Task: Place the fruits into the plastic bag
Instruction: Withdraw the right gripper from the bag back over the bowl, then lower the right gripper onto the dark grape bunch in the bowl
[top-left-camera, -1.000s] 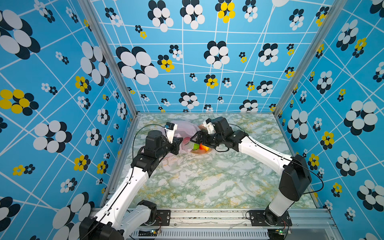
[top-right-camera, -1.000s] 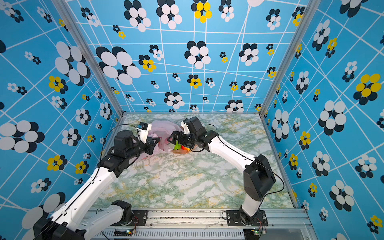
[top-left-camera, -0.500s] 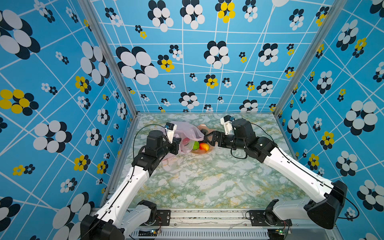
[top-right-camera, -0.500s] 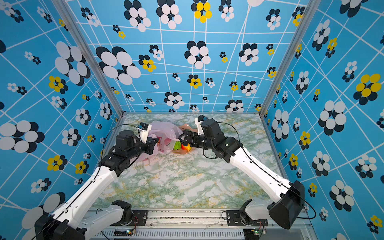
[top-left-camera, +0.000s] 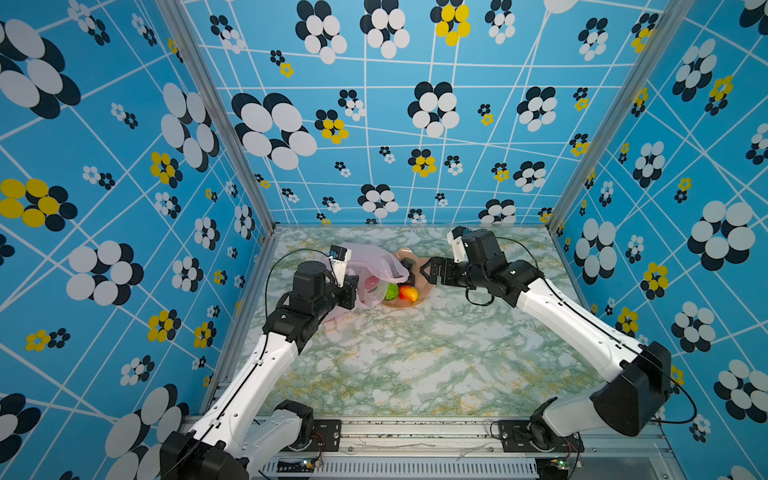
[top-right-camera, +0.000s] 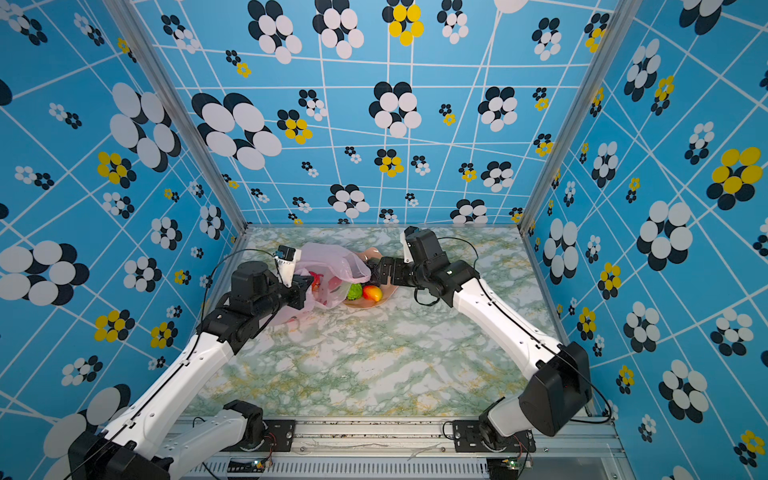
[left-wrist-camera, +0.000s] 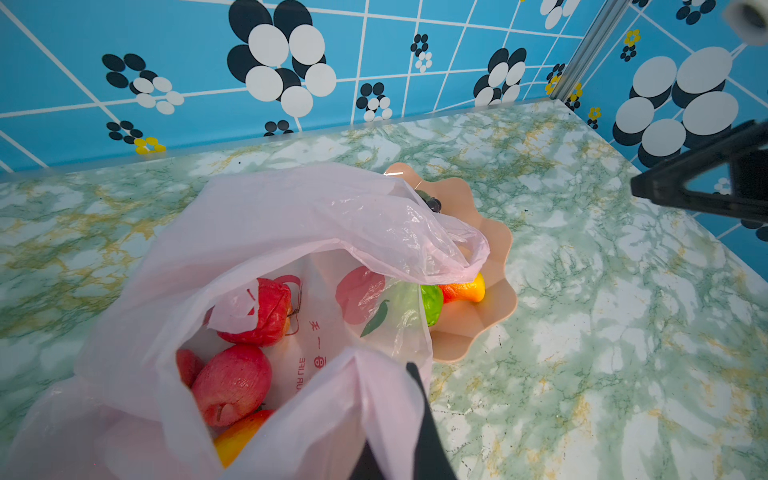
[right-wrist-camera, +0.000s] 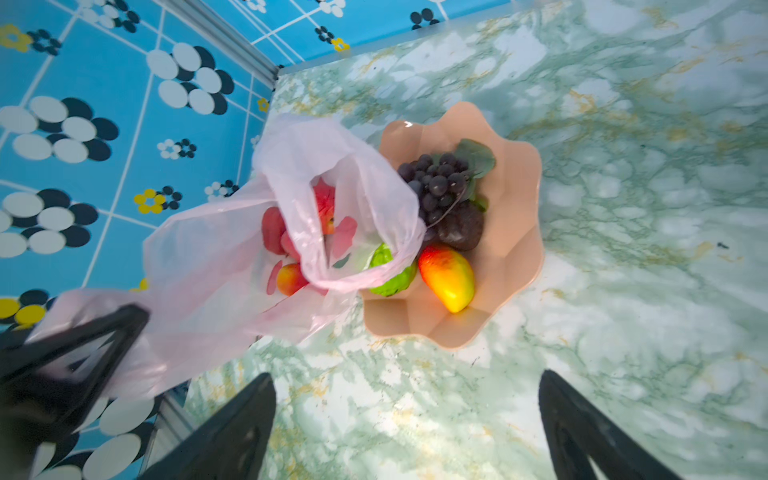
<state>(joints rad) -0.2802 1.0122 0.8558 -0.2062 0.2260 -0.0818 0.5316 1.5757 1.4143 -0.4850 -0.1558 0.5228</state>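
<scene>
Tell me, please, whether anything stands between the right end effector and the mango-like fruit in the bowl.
Nothing visible does: the mango-like fruit lies uncovered in the bowl, facing the open right end effector. A loose flap of the plastic bag drapes only over the green fruit beside it.

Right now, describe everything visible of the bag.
The bag is thin, translucent pale-pink crinkly plastic with red fruit prints and text. Its mouth gapes open, one rim pinched in the shut left claw; its base rests on the table. A loose handle drapes over the bowl. Red apples lie inside.
</scene>
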